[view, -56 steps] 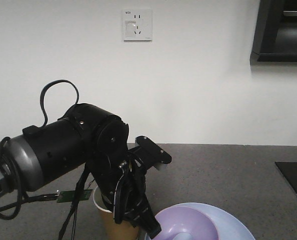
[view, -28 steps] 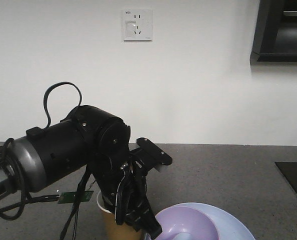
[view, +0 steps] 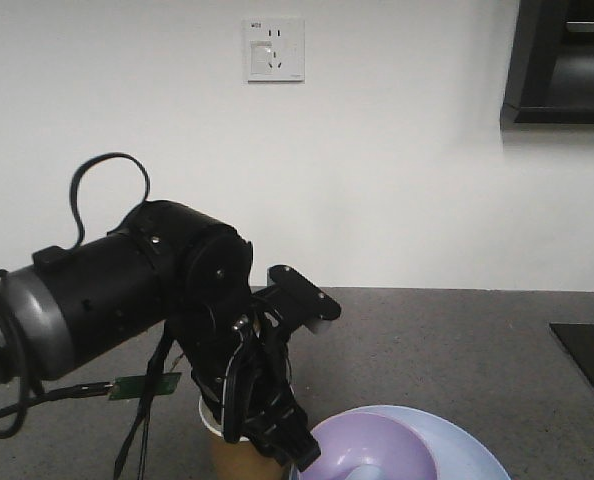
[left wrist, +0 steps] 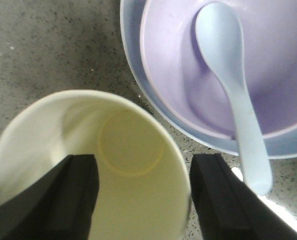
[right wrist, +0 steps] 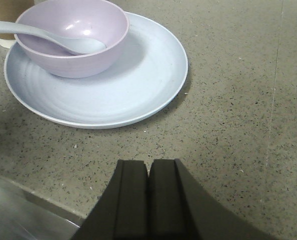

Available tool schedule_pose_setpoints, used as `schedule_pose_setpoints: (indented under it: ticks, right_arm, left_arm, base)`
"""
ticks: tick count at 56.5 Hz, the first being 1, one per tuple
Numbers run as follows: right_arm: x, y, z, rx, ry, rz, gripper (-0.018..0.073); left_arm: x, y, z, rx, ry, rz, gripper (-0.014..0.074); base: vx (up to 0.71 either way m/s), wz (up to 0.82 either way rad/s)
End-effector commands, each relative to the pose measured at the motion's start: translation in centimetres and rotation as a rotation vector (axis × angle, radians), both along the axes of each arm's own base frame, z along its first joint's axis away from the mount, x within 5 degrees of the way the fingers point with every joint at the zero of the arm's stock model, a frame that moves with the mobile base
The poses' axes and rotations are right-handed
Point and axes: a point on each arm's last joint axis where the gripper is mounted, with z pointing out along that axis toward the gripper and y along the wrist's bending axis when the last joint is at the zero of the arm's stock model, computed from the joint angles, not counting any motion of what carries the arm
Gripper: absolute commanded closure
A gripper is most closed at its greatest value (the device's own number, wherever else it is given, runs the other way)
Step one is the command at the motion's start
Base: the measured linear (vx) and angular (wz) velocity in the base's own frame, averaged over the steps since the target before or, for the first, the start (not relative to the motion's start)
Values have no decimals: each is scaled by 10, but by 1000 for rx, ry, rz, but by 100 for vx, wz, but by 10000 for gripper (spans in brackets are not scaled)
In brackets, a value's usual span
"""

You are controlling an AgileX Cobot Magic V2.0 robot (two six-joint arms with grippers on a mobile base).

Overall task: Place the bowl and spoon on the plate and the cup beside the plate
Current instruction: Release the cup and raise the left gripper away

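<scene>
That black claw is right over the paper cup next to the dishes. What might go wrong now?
Two risks. The left gripper has one finger inside the cup and one outside; pulling away crookedly might tip it. The spoon handle overhangs the bowl rim close to the cup, so a sideways nudge might flip it off the plate.

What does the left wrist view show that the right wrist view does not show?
Only the left wrist view shows the inside of the cup, empty and upright, with one finger of the left gripper inside the rim and the other outside. Only the right wrist view shows the whole plate, the counter around it, and the right gripper shut on nothing. Both show the bowl on the plate, with the spoon resting in the bowl, its handle over the rim.
</scene>
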Motion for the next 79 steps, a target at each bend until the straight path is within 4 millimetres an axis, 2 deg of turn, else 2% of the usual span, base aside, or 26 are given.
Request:
schedule_pose_setpoints:
  ticks: [1,10,14,19,29,36,40,44,52,59,66,79]
  right_arm:
    - [3,1,14,22,-86,0,568]
    - [4,-1,14,-10,-96,-5,568]
    - [4,-2,14,-26,-103,-8,568]
    - [5,-2,16,-21,-125,-7,568]
    - [7,-1,21,-1,-179,-6,568]
    - [8,0,24,11,-219,-5,568]
    - [9,0,27,19,-247,-3,568]
    - [10,1,30,33,-278,-2,568]
    - [11,3,36,77,-344,0,567]
    - [12,3,41,91,-393,0,568]
    - [12,3,43,97,-416,1,566]
    - [12,3,43,97,-413,0,565]
  left_arm:
    - [-17,13,49,-94,-107,3,74]
    - [-33,29,79,-136,-183,5,83]
    - [-41,39,95,-151,-232,9,116]
    - [-53,54,116,-168,-306,20,216]
    - [-90,85,154,-285,-412,19,598]
    - [-120,106,160,-416,-489,4,604]
    - [-136,120,148,-467,-538,4,602]
    - [-152,134,125,-517,-564,24,601]
    - [-180,157,54,-598,-562,79,600]
    - [-201,175,9,-736,-604,128,599]
    - [-211,184,-11,-858,-655,159,599]
    - [-218,190,-19,-877,-669,159,599]
  base:
    - [0,0]
    - [0,0]
    - [0,0]
    - [0,0]
    - [0,0]
    - [0,0]
    - [0,0]
    - [0,0]
    - [0,0]
    - [0,0]
    - [0,0]
    - [0,0]
